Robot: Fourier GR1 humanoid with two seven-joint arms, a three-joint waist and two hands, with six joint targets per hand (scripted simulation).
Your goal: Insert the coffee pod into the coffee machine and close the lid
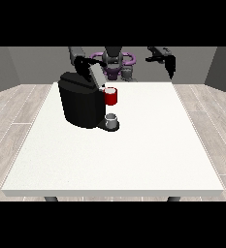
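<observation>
Grey cup sits below the coffee machine's red holder.

A large rectangular white table with a thin matte top fills the middle of the room, two dark legs showing under its near edge. Around the table runs a pale grey wood-plank floor. Behind the table stand plain grey walls, evenly lit.
</observation>
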